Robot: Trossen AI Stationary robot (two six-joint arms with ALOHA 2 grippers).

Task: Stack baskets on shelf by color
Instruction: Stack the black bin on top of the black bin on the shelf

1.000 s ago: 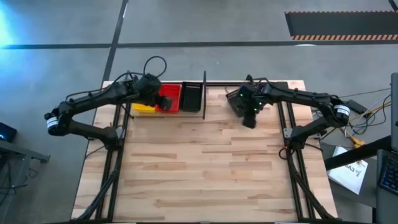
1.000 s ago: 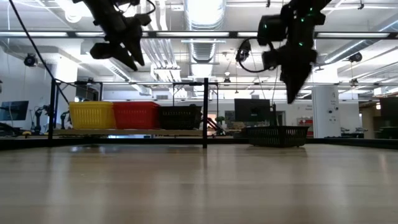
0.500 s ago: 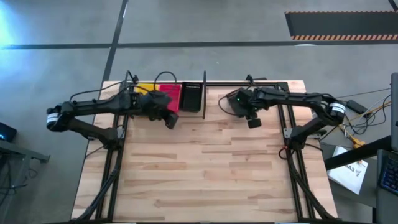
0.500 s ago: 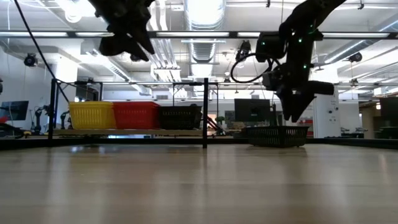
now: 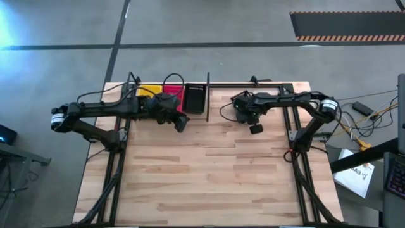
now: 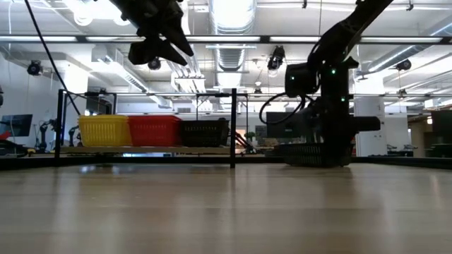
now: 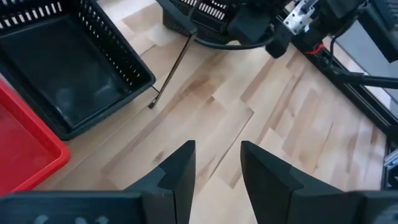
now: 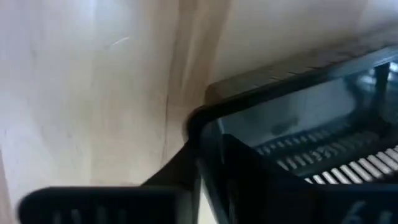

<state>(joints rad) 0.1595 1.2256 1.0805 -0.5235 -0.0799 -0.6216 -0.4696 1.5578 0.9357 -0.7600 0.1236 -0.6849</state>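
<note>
A yellow (image 5: 149, 92), a red (image 5: 174, 96) and a black basket (image 5: 195, 99) stand side by side on the shelf (image 6: 141, 149) at the table's far left. Another black basket (image 5: 241, 105) rests on its bottom on the tabletop, right of the shelf's post (image 5: 207, 95). It also shows in the low view (image 6: 311, 153). My right gripper (image 8: 210, 155) is down at this basket and shut on its wall. My left gripper (image 7: 217, 155) is open and empty. It hangs high over the bare table just near of the shelf, as the low view shows (image 6: 159, 46). My right gripper holds the black basket by the top of one wall (image 8: 210, 140), close to a corner (image 8: 198, 119). One finger (image 8: 249, 180) is inside the basket and one (image 8: 177, 171) outside. The fingers come from above, pointing down. The basket stands level on the table.
The shelf's black rods and posts frame the far left of the table. Dark frame rods run along the table's left (image 5: 117, 158) and right (image 5: 297, 158) sides. Cables loop behind both arms. The bare butcher-block tabletop (image 5: 209, 177) lies near of the arms.
My left gripper has gone from above the shelf's baskets toward the table's near edge and right, out over bare table. My right gripper has come down from above onto the black basket on the table. The baskets have kept still.
</note>
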